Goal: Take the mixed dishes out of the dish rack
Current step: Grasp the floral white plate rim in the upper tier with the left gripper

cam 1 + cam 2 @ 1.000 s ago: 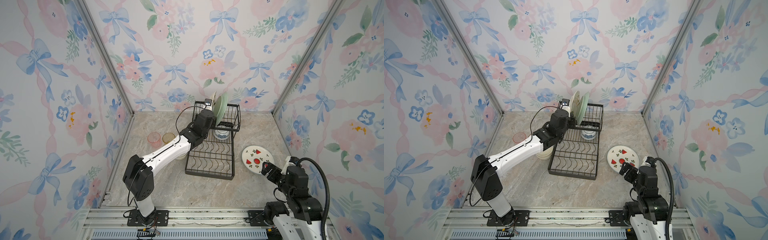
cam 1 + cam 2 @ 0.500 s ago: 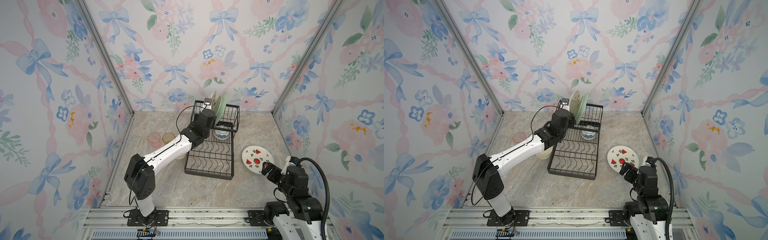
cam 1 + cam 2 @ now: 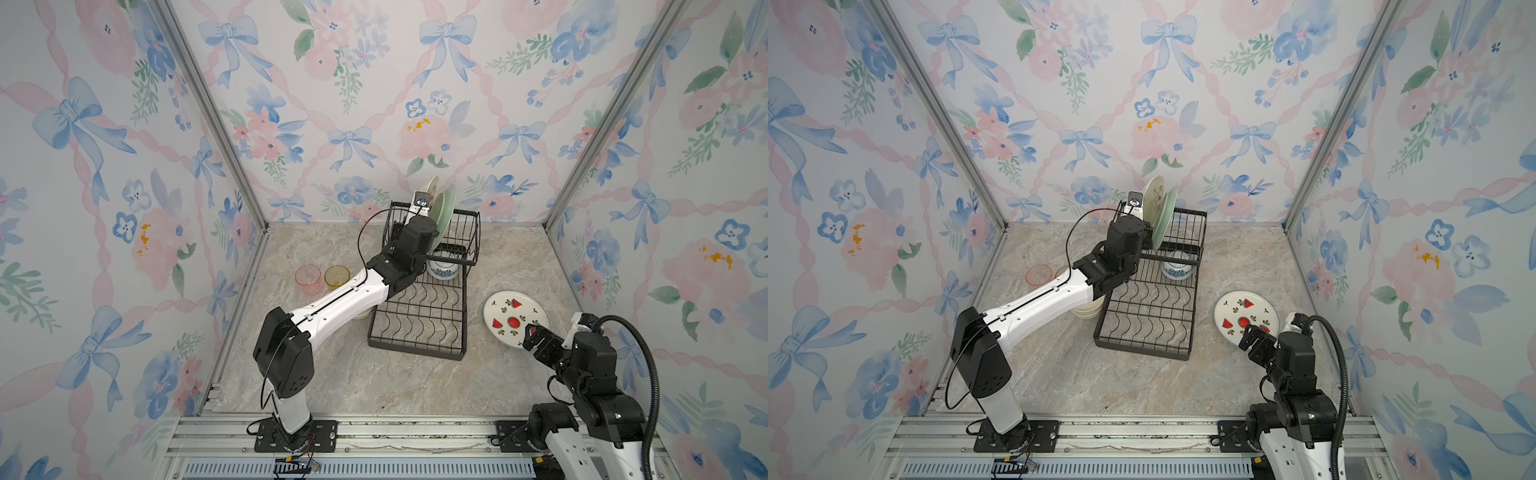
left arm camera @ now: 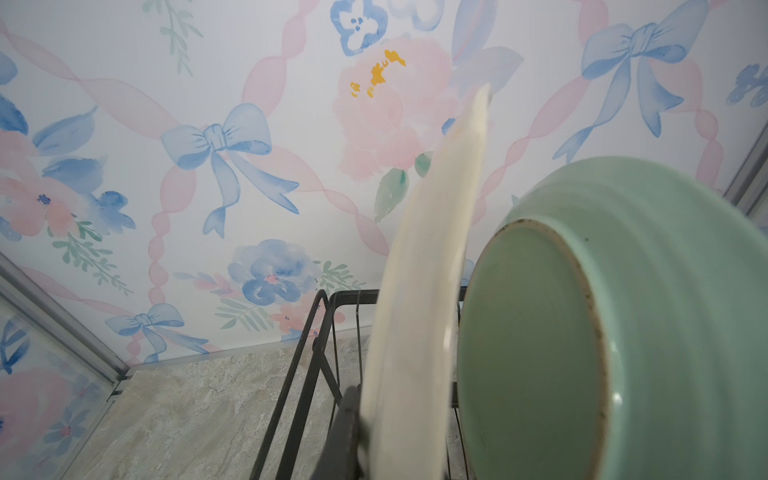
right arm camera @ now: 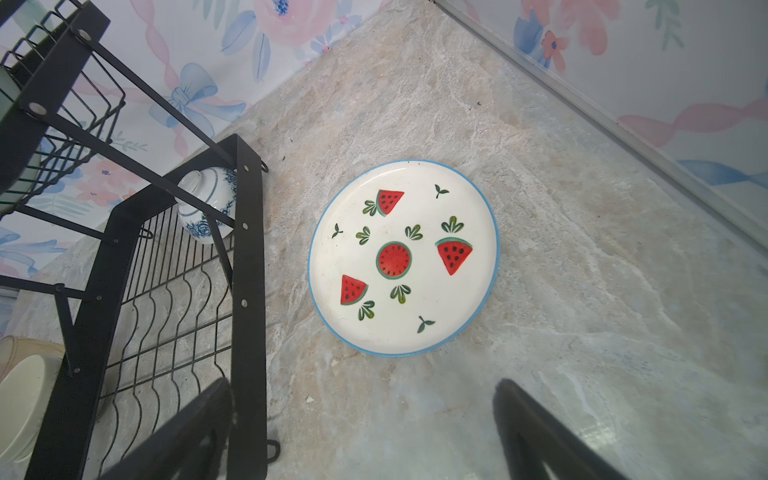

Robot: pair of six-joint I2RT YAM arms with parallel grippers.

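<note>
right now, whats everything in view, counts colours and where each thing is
dish rack: 1, black wire, middle of the table
cream plate: 1, cream, on edge in the rack's raised basket
pale green plate: 1, pale green, on edge beside the cream plate
blue-and-white patterned bowl: 1, on the lower tray under the basket
watermelon-print plate: 1, white, blue rim, flat on the table right of the rack
cream bowls: stacked, count unclear, left of the rack, partly under the left arm
pink tumbler: 1, upright, left of the rack
yellow tumbler: 1, upright beside the pink one
table: 1, beige marble look
walls: 3, floral print
left gripper: at the cream plate, grip unclear
right gripper: open, over the table near the watermelon-print plate
</note>
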